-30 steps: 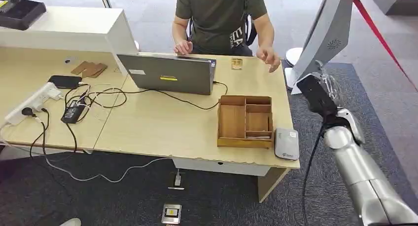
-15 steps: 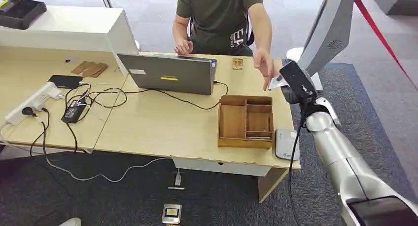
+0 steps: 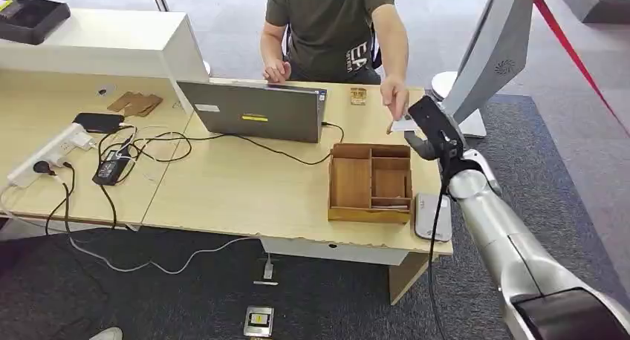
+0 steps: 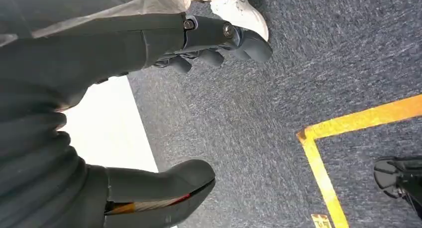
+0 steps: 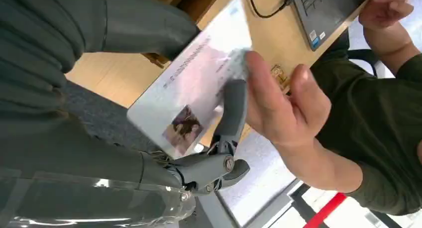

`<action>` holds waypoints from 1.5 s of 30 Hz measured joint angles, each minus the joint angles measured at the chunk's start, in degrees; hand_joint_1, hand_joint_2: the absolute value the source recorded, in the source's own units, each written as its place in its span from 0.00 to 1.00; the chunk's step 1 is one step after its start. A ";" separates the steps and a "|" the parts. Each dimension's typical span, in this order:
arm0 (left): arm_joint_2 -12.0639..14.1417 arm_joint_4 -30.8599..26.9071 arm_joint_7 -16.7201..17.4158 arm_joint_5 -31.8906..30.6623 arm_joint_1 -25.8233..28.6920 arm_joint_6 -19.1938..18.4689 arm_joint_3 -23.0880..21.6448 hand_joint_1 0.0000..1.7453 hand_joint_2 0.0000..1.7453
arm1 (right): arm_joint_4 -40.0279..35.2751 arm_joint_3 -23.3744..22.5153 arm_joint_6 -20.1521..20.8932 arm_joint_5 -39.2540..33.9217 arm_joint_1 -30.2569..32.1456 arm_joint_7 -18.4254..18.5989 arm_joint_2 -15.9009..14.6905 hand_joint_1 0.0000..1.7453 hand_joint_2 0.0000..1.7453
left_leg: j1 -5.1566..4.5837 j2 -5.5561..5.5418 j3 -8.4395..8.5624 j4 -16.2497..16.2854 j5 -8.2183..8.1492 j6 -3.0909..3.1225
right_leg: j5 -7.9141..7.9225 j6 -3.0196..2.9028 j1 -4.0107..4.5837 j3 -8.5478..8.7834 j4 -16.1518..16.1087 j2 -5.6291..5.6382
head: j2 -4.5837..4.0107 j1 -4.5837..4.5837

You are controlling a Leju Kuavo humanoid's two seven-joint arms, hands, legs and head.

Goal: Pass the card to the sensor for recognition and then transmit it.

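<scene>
My right hand point(image 3: 432, 130) is raised over the desk's far right corner and holds a pale card point(image 3: 403, 123). In the right wrist view the card point(image 5: 196, 86), with a small photo on it, is pinched between my thumb and a dark finger point(image 5: 233, 113). A person's hand point(image 5: 278, 101) touches the card's far end. The person point(image 3: 330, 24) sits behind the desk, arm reaching to the card. The white sensor point(image 3: 429, 215) lies flat at the desk's near right corner, partly behind my forearm. My left hand point(image 4: 114, 54) hangs over grey carpet, fingers apart and holding nothing.
A wooden divided tray point(image 3: 349, 182) sits left of the sensor. A grey laptop point(image 3: 252, 111) stands mid-desk with cables, a power strip point(image 3: 48, 156) and a phone point(image 3: 96, 122) further left. A white kiosk stand point(image 3: 494, 54) rises just right of the desk.
My right arm has swung left and in over the desk's corner, to take the card from the person. The person's hand came forward and now touches the card.
</scene>
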 joint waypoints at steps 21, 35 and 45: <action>0.00 0.00 0.55 0.00 0.08 0.00 0.02 0.00 1.00 | -6.89 3.83 -9.92 0.92 2.77 0.33 -1.60 0.00 1.00 | 0.01 0.00 0.04 0.01 0.00 0.00 | 0.00 0.00 0.00 0.00 -0.04 0.00 | 0.00 0.00; 0.00 0.00 1.03 0.07 0.45 0.00 0.22 0.00 1.00 | -40.65 3.43 -3.10 17.79 23.21 13.99 -9.90 0.00 1.00 | 0.08 -0.01 0.11 0.00 -0.05 -0.01 | -0.03 0.01 0.06 0.11 -0.09 -0.01 | 0.00 0.00; 0.00 0.00 1.03 0.00 0.31 0.00 0.63 0.00 1.00 | -52.11 2.12 0.00 23.56 32.98 14.34 -11.21 0.00 1.00 | 0.08 0.04 0.09 -0.01 -0.06 -0.03 | -0.04 -0.03 0.06 0.08 -0.08 0.00 | 0.00 0.00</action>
